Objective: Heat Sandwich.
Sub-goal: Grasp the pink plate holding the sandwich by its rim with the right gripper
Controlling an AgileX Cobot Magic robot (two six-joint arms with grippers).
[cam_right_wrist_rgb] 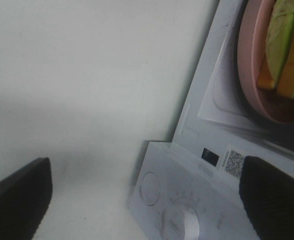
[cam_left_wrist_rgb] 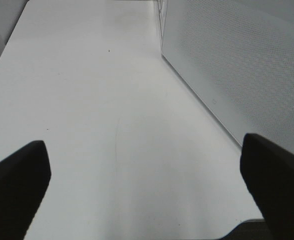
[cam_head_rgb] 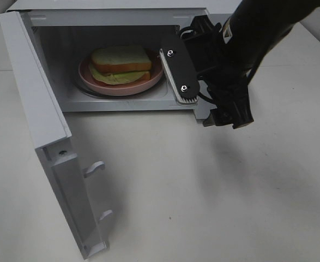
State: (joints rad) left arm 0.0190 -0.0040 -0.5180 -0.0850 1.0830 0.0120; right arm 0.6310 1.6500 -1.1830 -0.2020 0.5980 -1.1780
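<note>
The microwave (cam_head_rgb: 121,60) stands at the surface's (cam_head_rgb: 203,191) far edge, its door (cam_head_rgb: 45,136) swung wide. Inside, the sandwich (cam_head_rgb: 120,64) rests on the pink plate (cam_head_rgb: 149,83). Both arms' fingers (cam_right_wrist_rgb: 19,200) are spread wide, empty. Next, I judge: reach inside with the right gripper, toward the plate with the sandwich.

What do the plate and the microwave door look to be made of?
Plate: smooth pink, evenly coloured with a soft sheen, likely plastic or glazed ceramic; can't tell which. Microwave door: white, matte, with moulded latch hooks, probably plastic; the left wrist view shows a fine perforated mesh panel.
</note>
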